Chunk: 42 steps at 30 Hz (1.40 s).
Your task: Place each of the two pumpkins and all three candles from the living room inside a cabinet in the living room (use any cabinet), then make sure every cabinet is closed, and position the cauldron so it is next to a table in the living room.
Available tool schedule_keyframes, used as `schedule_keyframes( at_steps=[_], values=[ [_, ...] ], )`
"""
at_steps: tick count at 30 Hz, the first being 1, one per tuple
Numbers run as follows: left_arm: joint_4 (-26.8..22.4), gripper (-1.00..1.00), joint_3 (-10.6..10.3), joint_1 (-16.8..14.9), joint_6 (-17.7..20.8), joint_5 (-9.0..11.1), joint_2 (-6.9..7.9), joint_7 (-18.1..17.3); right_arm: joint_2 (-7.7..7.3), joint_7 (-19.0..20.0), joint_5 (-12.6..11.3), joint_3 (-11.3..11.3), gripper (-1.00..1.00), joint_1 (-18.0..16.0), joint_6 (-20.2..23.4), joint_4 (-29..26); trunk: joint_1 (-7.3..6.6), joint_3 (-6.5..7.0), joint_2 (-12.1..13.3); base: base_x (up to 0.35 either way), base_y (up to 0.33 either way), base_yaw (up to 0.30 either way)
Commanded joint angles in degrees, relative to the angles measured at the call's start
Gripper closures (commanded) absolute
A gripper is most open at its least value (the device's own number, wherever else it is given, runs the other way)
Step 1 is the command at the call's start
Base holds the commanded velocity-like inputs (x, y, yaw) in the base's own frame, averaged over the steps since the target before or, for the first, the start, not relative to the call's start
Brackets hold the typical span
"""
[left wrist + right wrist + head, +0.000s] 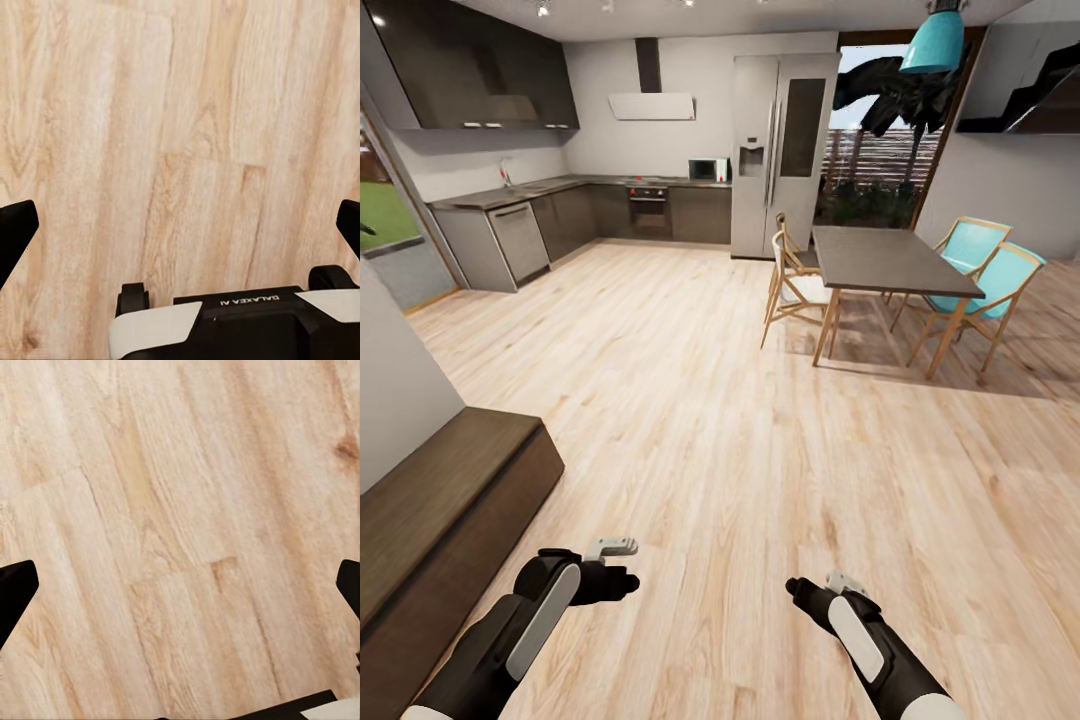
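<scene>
The low dark-brown wood-grain cabinet (450,500) runs along the wall at the left, its slab top bare and its fronts shut as far as they show. The pumpkins, the candles and the cauldron are out of view. My left gripper (624,567) hovers over the wooden floor just right of the cabinet's end. My right gripper (803,586) hangs over bare floor further right. In the wrist views the left gripper (180,232) and the right gripper (180,592) are open, black fingertips (15,229) spread wide over planks, nothing between them.
A grey-topped dining table (890,262) stands ahead at the right, with wooden chairs (792,285) and turquoise chairs (990,280) around it. Kitchen counters (520,225) and a tall fridge (780,150) line the far wall. Wide plank floor (740,440) lies between.
</scene>
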Motion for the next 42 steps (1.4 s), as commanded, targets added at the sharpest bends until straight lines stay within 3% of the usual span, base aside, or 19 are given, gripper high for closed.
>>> schedule_keyframes(
  at_steps=[1,8,26,42],
  values=[
    [-0.06,-1.00,-0.28,-0.04,0.12,0.55,0.06,0.59,-0.03,-0.53,-0.55,0.20,-1.00,-0.02,0.10,-0.11,0.02,0.04,-0.04,0.127,0.000,0.000],
    [-0.06,-1.00,-3.03,-0.04,0.04,0.27,0.06,0.72,-0.19,-0.60,-0.55,0.13,-1.00,-0.02,0.21,-0.11,0.02,0.71,-0.04,0.261,0.000,0.000],
    [-0.06,-1.00,-3.69,-0.04,-0.05,0.16,0.06,0.81,-0.21,-0.61,-0.55,0.12,-1.00,-0.02,0.27,-0.11,0.02,2.21,-0.04,0.321,-0.056,-0.061],
    [-0.06,-1.00,-3.63,-0.04,-0.05,0.21,0.06,0.84,-0.21,-0.69,-0.35,0.21,-1.00,-0.02,0.50,-0.11,0.02,2.29,-0.04,0.281,-0.126,-0.001]
  ],
)
